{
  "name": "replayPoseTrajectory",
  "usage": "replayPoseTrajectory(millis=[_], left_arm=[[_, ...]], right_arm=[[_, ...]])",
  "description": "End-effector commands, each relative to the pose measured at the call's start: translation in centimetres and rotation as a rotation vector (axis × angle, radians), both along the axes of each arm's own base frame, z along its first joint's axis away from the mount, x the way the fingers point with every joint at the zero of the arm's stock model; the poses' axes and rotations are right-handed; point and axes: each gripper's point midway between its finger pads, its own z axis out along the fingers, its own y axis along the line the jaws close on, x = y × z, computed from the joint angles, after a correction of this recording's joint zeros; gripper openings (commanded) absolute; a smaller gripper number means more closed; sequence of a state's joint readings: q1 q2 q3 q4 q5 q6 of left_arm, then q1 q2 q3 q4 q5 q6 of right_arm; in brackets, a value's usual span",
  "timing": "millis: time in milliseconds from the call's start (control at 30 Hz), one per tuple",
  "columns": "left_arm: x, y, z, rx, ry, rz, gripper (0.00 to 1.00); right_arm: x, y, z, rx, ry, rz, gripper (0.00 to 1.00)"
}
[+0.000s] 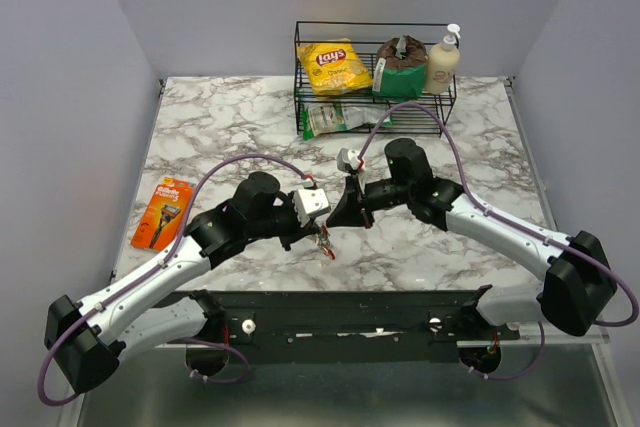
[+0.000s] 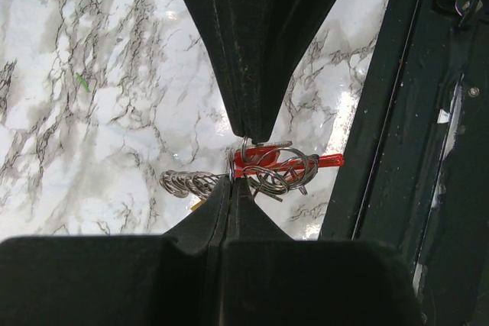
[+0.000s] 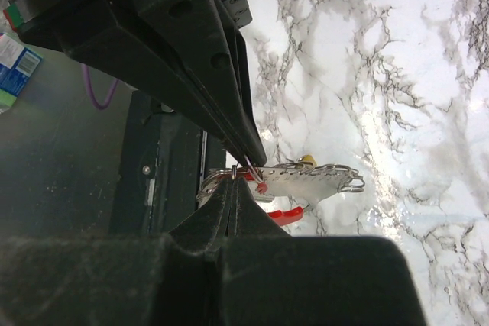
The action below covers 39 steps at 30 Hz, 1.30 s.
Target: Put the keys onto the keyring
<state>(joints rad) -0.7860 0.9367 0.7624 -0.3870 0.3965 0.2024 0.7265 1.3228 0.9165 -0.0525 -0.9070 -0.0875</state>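
One keyring [image 3: 250, 166] is hanging well above the marble table [image 1: 230, 137], near its front edge, pinched between both claws. One red loop [image 2: 290, 162], one silvery flat piece [image 3: 315, 181] and a tangle of wire coils [image 2: 279, 177] are dangling from it; single keys are too tangled to count. The left gripper [image 2: 241, 159] is clamping the ring from one side and the right gripper [image 3: 248, 172] is squeezing it from the other, each with its two fingers pressed together. One orange razor pack [image 1: 163, 212] is lying at the left. One wire rack [image 1: 372, 72] at the back is holding one yellow crisp bag [image 1: 333, 67], one brown bag [image 1: 401, 62] and one pump bottle [image 1: 443, 60].
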Motion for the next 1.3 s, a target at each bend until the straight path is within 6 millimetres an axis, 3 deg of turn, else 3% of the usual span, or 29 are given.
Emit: replayPoseTrajectory(millis=[0, 1267], left_arm=[[0.3, -0.8, 1.3, -0.036, -0.039, -0.022, 0.0], [-1.3, 0.0, 1.8, -0.06, -0.053, -0.04, 0.0]], right_arm=[[0.1, 0.8, 1.1, 0.027, -0.017, 0.029, 0.01], [1.1, 0.6, -1.2, -0.027, 0.008, -0.029, 0.01]])
